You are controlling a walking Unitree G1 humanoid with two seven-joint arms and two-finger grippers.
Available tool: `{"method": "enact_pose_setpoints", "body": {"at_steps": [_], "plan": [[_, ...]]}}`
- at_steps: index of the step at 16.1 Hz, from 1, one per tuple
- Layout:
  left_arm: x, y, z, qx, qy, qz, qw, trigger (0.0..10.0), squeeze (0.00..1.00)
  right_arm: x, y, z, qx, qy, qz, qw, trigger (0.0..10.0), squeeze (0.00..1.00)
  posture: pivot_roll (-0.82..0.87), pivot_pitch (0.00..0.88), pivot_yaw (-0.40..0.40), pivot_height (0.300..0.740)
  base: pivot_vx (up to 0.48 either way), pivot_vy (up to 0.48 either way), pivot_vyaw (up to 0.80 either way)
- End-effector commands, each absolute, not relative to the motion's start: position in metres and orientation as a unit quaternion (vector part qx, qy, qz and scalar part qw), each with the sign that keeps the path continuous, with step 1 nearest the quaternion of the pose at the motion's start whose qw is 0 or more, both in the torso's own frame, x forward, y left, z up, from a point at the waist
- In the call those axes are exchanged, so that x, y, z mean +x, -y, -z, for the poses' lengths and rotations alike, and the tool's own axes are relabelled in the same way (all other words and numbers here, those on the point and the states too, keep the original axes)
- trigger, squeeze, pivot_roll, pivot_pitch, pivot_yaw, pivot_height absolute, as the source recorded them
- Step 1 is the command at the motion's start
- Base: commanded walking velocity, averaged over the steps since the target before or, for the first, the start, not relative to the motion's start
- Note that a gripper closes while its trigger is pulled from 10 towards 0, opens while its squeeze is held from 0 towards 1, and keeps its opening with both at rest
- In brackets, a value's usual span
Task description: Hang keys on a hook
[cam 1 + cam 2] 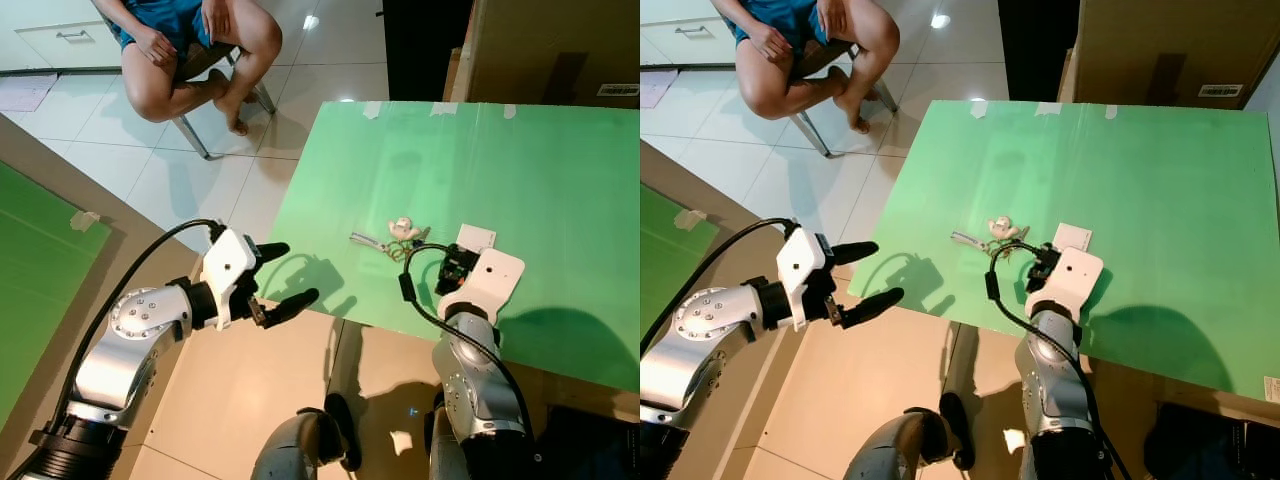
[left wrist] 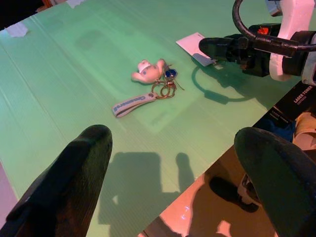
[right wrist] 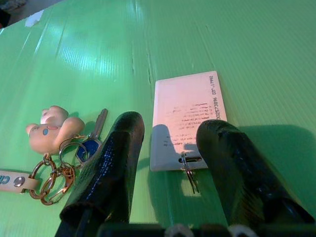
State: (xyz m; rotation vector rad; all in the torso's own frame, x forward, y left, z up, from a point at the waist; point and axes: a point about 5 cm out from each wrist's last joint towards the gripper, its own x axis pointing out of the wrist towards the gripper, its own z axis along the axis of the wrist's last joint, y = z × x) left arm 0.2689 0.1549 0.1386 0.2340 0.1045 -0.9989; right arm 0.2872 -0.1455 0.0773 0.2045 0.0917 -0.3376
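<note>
A key bunch (image 1: 395,238) with a cream figurine, a grey strap, gold rings and a blue-headed key (image 3: 89,148) lies on the green table (image 1: 530,150) near its front edge. Just right of the bunch lies a white card (image 3: 187,116) with a small wire ring at its near edge. My right gripper (image 3: 170,128) is open low over the card's near end, one finger on each side, the keys (image 3: 54,148) just beside it. My left gripper (image 1: 295,272) hangs open off the table's front left corner, pointing toward the keys (image 2: 148,84), nothing between its fingers.
A person (image 1: 190,50) sits on a chair on the tiled floor at the back left. A cardboard box (image 1: 550,50) stands behind the table at the back right. A green board (image 1: 30,280) lies at the far left. Most of the tabletop is bare green.
</note>
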Motion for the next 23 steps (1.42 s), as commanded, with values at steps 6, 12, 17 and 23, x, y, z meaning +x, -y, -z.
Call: {"method": "enact_pose_setpoints", "body": {"at_steps": [6, 12, 17, 23], "plan": [[0.2646, -0.1605, -0.1372, 0.12, -0.059, 0.475, 0.87, 10.0, 0.0, 0.2836, 0.1316, -0.0685, 0.133, -0.068, 0.169, 0.974, 10.0, 0.0, -0.12, 0.303, 0.3, 0.74, 0.0, 0.0, 0.0], [0.265, -0.1597, -0.137, 0.12, -0.058, 0.476, 0.87, 10.0, 0.0, 0.2839, 0.1322, -0.0699, 0.132, -0.062, 0.168, 0.975, 0.0, 0.0, -0.12, 0.302, 0.298, 0.74, 0.0, 0.0, 0.0], [0.2648, -0.1586, -0.1363, 0.119, -0.058, 0.476, 0.869, 10.0, 0.0, 0.2826, 0.1325, -0.0693, 0.132, -0.062, 0.166, 0.975, 0.0, 0.0, -0.12, 0.306, 0.297, 0.74, 0.0, 0.0, 0.0], [0.2642, -0.1581, -0.1362, 0.12, -0.059, 0.478, 0.868, 10.0, 0.0, 0.2821, 0.132, -0.0694, 0.138, -0.062, 0.166, 0.974, 0.0, 0.0, -0.12, 0.312, 0.299, 0.74, 0.0, 0.0, 0.0]]}}
